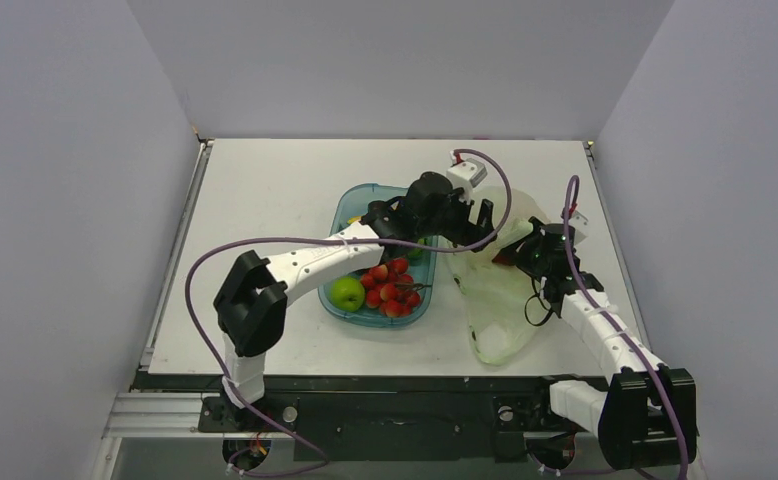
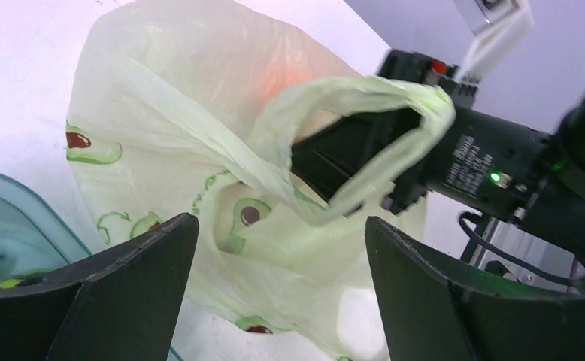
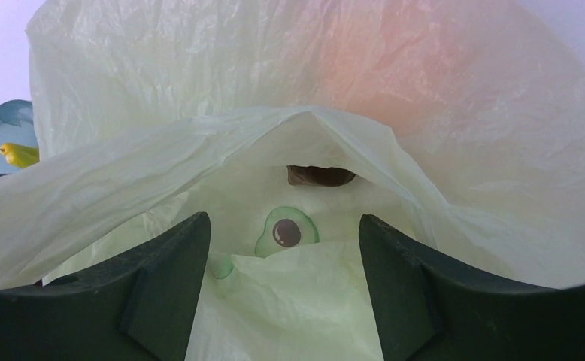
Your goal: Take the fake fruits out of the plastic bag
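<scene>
The pale-green plastic bag (image 1: 500, 300) with avocado prints lies right of the tray. My right gripper (image 1: 520, 250) is open, and its fingers (image 3: 162, 278) sit in the bag's mouth with a loop handle draped over them. An orange glow (image 3: 395, 75) shows through the film, and a dark shape (image 3: 319, 175) lies deeper inside. My left gripper (image 1: 470, 225) is open just above the bag's far end, and folds of the bag (image 2: 274, 226) lie ahead between its fingers (image 2: 131, 278). A green apple (image 1: 346, 292) and a red berry cluster (image 1: 393, 287) lie in the tray. A yellow banana tip (image 3: 17, 154) shows there too.
The clear teal-blue oval tray (image 1: 357, 200) sits mid-table under the left arm. The right gripper's black body (image 2: 485, 162) is close in front of the left gripper, with the bag handle (image 2: 395, 98) looped over it. White walls enclose the table on three sides.
</scene>
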You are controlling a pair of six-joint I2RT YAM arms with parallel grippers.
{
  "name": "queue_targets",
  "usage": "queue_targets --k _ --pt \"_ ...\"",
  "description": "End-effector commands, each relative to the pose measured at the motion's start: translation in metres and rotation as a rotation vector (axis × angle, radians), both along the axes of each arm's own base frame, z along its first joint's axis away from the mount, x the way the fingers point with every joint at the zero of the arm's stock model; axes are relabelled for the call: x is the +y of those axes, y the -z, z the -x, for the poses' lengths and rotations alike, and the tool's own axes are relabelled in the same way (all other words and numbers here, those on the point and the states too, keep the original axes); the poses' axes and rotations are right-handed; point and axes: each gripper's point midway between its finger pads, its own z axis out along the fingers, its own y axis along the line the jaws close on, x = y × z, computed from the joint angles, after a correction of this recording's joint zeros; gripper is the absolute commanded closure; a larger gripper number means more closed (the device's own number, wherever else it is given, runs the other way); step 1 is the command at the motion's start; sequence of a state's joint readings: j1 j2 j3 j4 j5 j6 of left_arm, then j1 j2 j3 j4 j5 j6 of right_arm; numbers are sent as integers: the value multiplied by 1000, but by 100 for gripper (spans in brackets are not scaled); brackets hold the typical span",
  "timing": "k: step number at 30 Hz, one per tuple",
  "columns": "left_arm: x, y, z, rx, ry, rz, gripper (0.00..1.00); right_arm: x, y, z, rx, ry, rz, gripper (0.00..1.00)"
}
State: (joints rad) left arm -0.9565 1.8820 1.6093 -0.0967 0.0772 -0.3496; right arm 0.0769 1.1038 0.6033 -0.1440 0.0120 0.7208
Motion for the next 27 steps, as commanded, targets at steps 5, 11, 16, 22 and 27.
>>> queue_targets --k 5,11,16,22,27 --pt "-45 -34 -13 -18 156 193 30 8 -8 -2 -40 -23 -63 32" --pt "-70 -33 -4 41 259 270 39 9 -11 -3 -49 -23 -73 33" --pt "-75 -34 5 76 310 309 32 9 -14 -1 -52 -23 -76 33" --pt "-56 -32 12 65 276 308 19 4 -15 1 -60 -7 -74 34" --pt "-41 -44 23 23 278 311 16 4 -13 3 -53 -9 -79 34"
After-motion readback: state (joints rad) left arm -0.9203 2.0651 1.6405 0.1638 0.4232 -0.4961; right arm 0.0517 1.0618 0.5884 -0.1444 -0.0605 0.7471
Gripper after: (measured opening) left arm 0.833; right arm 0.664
